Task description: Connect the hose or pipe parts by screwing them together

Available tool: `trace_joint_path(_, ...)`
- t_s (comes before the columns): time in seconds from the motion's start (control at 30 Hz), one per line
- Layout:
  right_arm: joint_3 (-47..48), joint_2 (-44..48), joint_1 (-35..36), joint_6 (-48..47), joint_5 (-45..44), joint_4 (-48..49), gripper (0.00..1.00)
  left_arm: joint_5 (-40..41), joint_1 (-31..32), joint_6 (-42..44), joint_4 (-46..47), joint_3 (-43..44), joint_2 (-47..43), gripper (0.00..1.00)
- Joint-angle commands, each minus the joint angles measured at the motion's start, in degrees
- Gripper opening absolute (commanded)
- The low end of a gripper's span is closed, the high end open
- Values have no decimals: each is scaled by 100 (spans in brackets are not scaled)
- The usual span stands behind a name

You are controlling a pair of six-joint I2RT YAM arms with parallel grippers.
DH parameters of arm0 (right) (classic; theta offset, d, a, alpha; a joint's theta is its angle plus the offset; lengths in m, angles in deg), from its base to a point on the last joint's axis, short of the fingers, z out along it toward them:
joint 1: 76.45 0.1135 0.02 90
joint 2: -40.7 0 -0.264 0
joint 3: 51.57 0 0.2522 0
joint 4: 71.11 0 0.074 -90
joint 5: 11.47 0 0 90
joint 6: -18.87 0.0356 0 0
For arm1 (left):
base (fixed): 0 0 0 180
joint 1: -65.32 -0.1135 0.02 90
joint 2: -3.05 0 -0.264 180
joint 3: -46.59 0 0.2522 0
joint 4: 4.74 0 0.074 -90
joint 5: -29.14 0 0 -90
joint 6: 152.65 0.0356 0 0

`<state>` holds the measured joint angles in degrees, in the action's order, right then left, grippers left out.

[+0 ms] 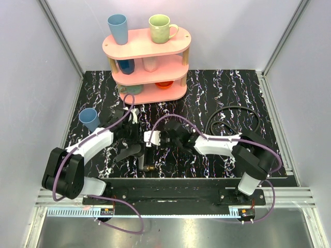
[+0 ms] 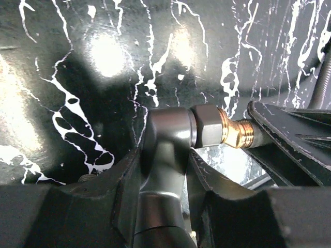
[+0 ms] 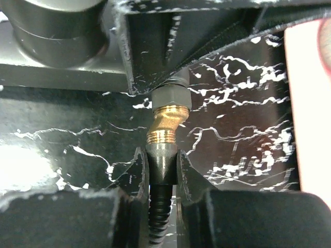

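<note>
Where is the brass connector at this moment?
In the right wrist view the brass connector sits centre frame, between the hose end pinched in the right gripper and the dark-grey nozzle piece above it.

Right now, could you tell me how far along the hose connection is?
Done: both parts are gripped, the left gripper on the nozzle piece, the right gripper closed on the hose collar. In hand: collar meets the brass connector. Left: screwing it tight; thread engagement cannot be seen.

Left tool (image 2: pixel 163 155) and right tool (image 3: pixel 161 165) face closely, both clamped.
</note>
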<state>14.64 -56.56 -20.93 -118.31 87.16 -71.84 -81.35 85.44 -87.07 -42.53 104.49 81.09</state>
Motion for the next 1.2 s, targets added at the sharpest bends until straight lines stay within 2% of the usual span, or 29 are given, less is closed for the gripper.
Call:
trace_joint_path(0.0, 669, -328, -59, 1832, 727, 454, 0, -658, 132, -704, 1409, -177, -316, 0)
trace_joint_path(0.03, 723, -382, -120, 2305, 981, 489, 0, -623, 176, -704, 1436, -195, -316, 0)
trace_joint_path(0.2, 881, -584, -340, 3222, 1334, 761, 0, -324, 282, -783, 1559, -397, -368, 0)
trace_joint_path(0.5, 1022, -821, -1105, 5068, 2670, 981, 0, -104, 423, -923, 1954, -757, -483, 0)
trace_joint_path(0.73, 1127, -1173, -1527, 7114, 3795, 1332, 0, 89, 519, -1056, 2166, -951, -764, 0)
trace_joint_path(0.77, 1110, -1339, -1580, 7439, 3909, 1672, 0, 98, 519, -1073, 2209, -977, -816, 0)
trace_joint_path(0.83, 1049, -1541, -1729, 8712, 4322, 2323, 0, 89, 528, -1134, 2323, -1047, -887, 0)
trace_joint_path(0.87, 961, -1751, -1773, 9143, 4402, 3074, 0, 80, 528, -1213, 2376, -1135, -983, 0)
trace_joint_path(0.9, 891, -1849, -1817, 9991, 4472, 3543, 0, 141, 537, -1231, 2525, -1179, -1036, 0)
trace_joint_path(0.93, 829, -1946, -1835, 10365, 4473, 3957, 0, 194, 546, -1257, 2570, -1223, -1097, 0)
trace_joint_path(0.97, 785, -2112, -1852, 10639, 4473, 4474, 0, 264, 546, -1258, 2614, -1284, -1202, 0)
trace_joint_path(1.0, 785, -2166, -1870, 10911, 4447, 4575, 0, 369, 546, -1249, 2597, -1302, -1238, 0)
trace_joint_path(1.07, 741, -2132, -1870, 10810, 4341, 4298, 0, 432, 546, -1214, 2439, -1250, -1291, 0)
trace_joint_path(1.17, 618, -1817, -1879, 10134, 3990, 3438, 26, 484, 546, -1109, 2132, -1093, -1283, 0)
